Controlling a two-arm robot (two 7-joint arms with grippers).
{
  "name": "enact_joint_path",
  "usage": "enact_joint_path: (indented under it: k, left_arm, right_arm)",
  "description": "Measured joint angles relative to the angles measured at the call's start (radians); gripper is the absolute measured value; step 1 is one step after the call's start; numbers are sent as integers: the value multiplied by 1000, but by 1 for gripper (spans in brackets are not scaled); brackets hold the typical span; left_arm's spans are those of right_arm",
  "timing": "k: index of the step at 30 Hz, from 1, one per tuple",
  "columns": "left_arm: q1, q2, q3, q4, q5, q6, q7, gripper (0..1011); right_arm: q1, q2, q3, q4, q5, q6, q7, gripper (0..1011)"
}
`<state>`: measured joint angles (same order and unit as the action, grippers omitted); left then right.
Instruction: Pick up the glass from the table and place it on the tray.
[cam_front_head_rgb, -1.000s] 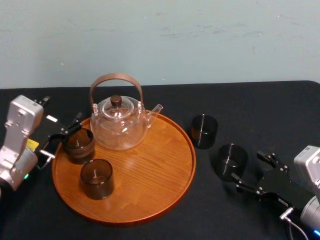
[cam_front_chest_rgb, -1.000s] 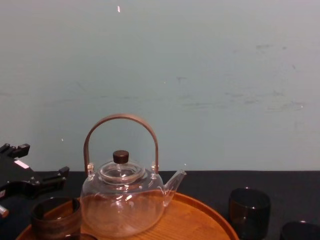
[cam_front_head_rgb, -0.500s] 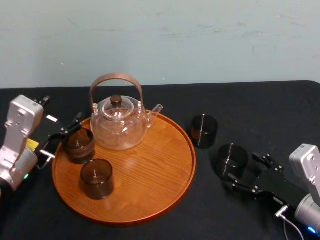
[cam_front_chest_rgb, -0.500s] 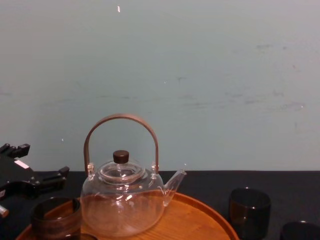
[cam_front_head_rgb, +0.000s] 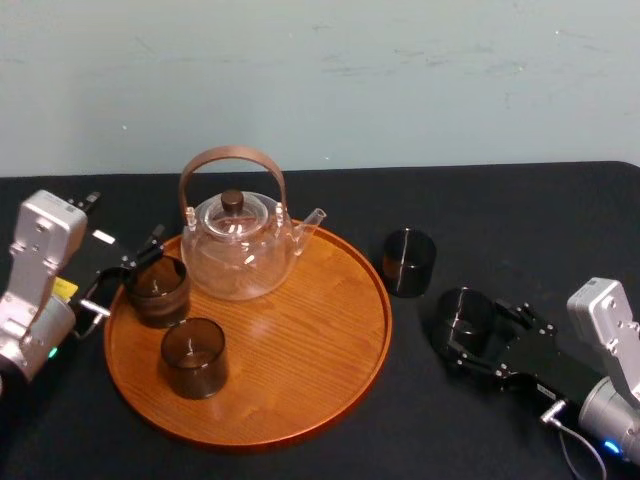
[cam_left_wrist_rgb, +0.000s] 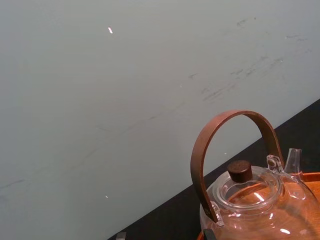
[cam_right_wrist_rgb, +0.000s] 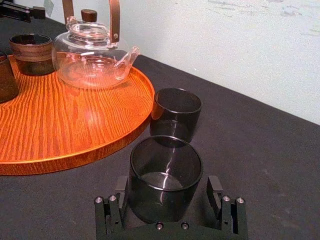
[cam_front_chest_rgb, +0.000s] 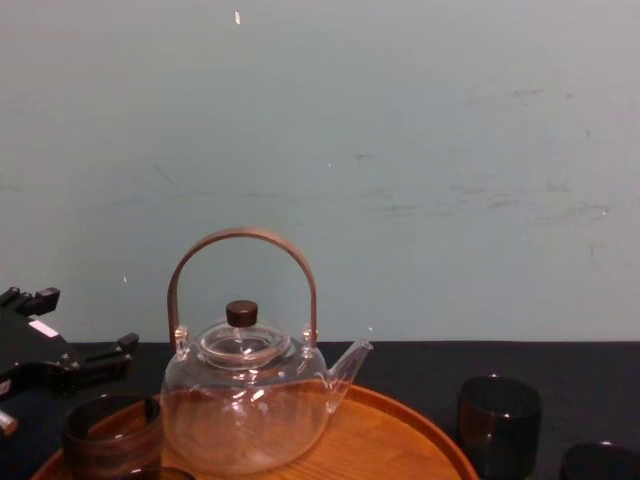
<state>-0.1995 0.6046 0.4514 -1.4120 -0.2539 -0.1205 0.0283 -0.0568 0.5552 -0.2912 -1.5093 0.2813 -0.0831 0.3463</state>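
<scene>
No legible text, label or number anywhere.

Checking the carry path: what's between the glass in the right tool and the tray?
Bare table, in the head view. The right tool straddles that glass; a second glass stands farther back, aside. The left tool sits by the tray edge.

The black table (cam_front_head_rgb: 540, 200) is seen spread wide. On it are set the wooden tray (cam_front_head_rgb: 310, 350), a far glass (cam_front_head_rgb: 409, 262) and a near glass (cam_front_head_rgb: 466, 317).
</scene>
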Motion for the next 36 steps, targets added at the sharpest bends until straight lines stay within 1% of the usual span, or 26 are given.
enact_joint_path:
  k: [15,19,26,30,33,36]
  left_arm:
    - [0,0,0,0,0,0,0,1001]
    - [0,0,0,0,0,0,0,1002]
    - [0,0,0,0,0,0,0,1001]
    - [0,0,0,0,0,0,0,1001]
    - [0,0,0,0,0,0,0,1001]
    - [0,0,0,0,0,0,0,1002]
  right_arm:
    - [58,-47,3,69,-23,7,53,1003]
    - [79,-64,2,100,-33,0,69,1002]
    - [108,-83,-4,140,-46,-15,89,1003]
    - [119,-93,-6,155,-49,-23,97,1002]
    - [125,-101,-6,162,-49,-16,98,1002]
    - [126,-101,-6,163,-49,-15,98,1002]
